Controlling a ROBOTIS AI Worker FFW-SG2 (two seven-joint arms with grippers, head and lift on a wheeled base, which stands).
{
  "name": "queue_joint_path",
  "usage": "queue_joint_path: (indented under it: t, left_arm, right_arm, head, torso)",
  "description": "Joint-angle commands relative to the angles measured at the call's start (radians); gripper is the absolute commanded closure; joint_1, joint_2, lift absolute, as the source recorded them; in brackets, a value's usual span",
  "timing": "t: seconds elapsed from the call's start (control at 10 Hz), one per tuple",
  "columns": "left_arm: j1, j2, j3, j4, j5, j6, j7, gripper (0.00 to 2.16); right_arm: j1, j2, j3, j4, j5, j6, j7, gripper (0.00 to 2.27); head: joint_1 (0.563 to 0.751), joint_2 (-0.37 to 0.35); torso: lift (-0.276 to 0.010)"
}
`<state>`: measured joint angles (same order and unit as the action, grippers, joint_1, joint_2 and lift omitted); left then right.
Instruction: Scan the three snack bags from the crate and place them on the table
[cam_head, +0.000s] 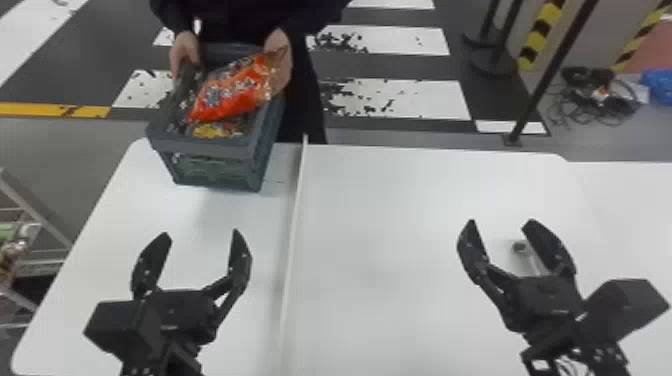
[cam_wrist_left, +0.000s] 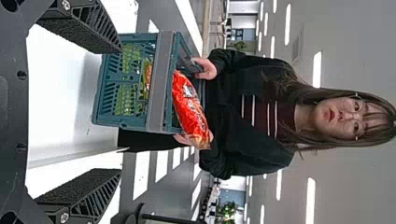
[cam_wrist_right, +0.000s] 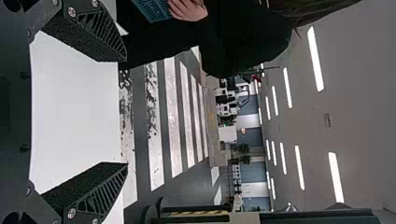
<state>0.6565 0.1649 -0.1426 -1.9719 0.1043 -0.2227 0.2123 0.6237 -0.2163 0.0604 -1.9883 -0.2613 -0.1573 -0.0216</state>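
A person's hands hold a grey-green crate (cam_head: 215, 170), its lower part over the far left of the table (cam_head: 380, 210). A red-orange snack bag (cam_head: 230, 95) lies across its top, and a yellow bag (cam_head: 215, 131) shows inside. Nearer, my left gripper (cam_head: 202, 235) stands open with nothing between its fingers. My right gripper (cam_head: 500, 225) is also open over the table's right part. In the left wrist view, beyond the open left gripper (cam_wrist_left: 119, 111), are the crate (cam_wrist_left: 161, 84) and red bag (cam_wrist_left: 189, 109). The right wrist view shows the right gripper (cam_wrist_right: 126, 112) apart.
A thin raised white strip (cam_head: 292, 225) runs front to back along the table between the two grippers. A small grey scanner-like object (cam_head: 522, 248) is partly behind the right gripper's fingers. A metal rack (cam_head: 30, 210) stands beyond the table's left edge.
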Motion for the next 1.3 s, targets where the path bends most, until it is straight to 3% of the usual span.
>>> queue_joint_path:
  t: [0.0, 0.6, 1.0, 1.2]
  left_arm:
    - [0.0, -0.001, 0.0, -0.001, 0.0, 0.001, 0.001, 0.08]
    - [-0.003, 0.004, -0.005, -0.033, -0.008, 0.013, -0.014, 0.09]
    - [-0.094, 0.007, -0.02, -0.008, -0.035, 0.112, -0.022, 0.09]
    - [-0.184, 0.005, -0.04, 0.038, -0.049, 0.188, -0.03, 0.09]
  right_arm:
    - [0.001, 0.0, 0.001, -0.001, 0.001, 0.0, 0.0, 0.13]
    - [-0.001, 0.002, 0.006, -0.001, 0.001, 0.006, -0.001, 0.13]
    - [0.002, 0.002, 0.013, -0.001, 0.004, 0.009, 0.0, 0.13]
    - [0.01, 0.0, 0.015, -0.001, 0.011, 0.009, 0.0, 0.13]
  head:
    - [0.695, -0.019]
    - [0.695, -0.021]
    - [0.695, -0.036]
    - [0.695, -0.035]
  torso:
    - [-0.037]
    - [-0.037]
    - [-0.037]
    - [-0.037]
